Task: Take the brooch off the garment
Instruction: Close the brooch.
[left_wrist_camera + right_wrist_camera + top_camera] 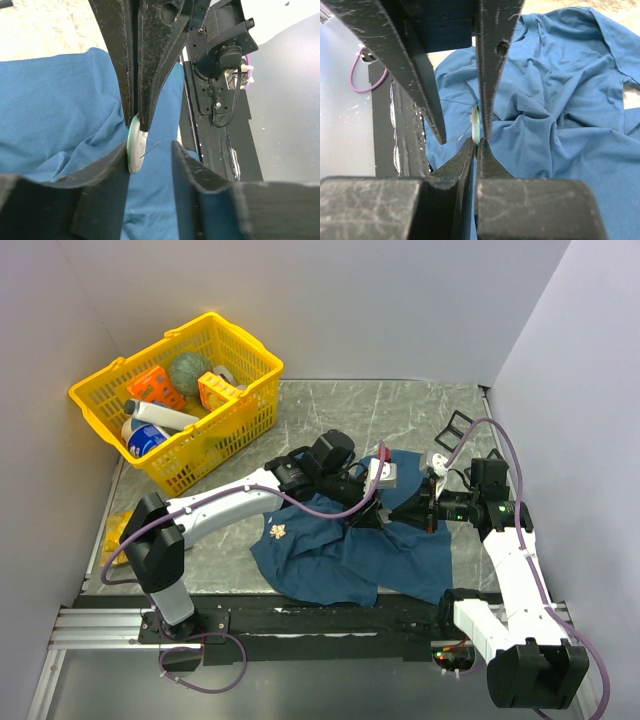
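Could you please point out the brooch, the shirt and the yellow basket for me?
brooch (133, 147): left wrist view, on its pale round edge.
shirt (560, 100): right wrist view, on the wrinkled middle.
basket (225, 435): top view, on its front wall.

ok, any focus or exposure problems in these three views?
Top external: even light, sharp, soft shadows only. Left wrist: own end effector fingers blurred up close, table washed out, brooch sharp. Right wrist: near fingers soft, garment crisp.

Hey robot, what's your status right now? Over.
Right gripper: jaws shut on the brooch, edge-on against the garment. Left gripper: jaws open around it, not yet gripping. Nothing else in the way.
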Controlling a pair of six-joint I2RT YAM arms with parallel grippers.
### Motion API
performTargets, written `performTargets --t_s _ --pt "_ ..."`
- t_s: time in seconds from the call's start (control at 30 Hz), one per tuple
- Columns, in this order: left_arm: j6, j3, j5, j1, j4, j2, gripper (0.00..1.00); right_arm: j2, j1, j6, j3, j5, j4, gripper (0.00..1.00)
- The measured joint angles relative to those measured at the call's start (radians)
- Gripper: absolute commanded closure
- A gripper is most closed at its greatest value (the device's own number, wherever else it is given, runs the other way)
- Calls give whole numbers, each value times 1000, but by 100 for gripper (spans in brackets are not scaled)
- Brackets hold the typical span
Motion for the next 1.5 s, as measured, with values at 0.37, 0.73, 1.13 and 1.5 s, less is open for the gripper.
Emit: performTargets --t_s 0.37,0.73,1.13,1.5 --pt "1 0 -18 0 7 0 82 -7 -1 0 -2 -8 -6 100" --pt "3 0 -15 1 8 0 65 -14 -2 0 -3 -8 -6 100" --pt "54 17 38 -1 -51 0 55 -15 -6 6 -3 -13 0 100" --pt "29 17 40 2 -33 0 62 -24 -15 15 -3 -23 1 100"
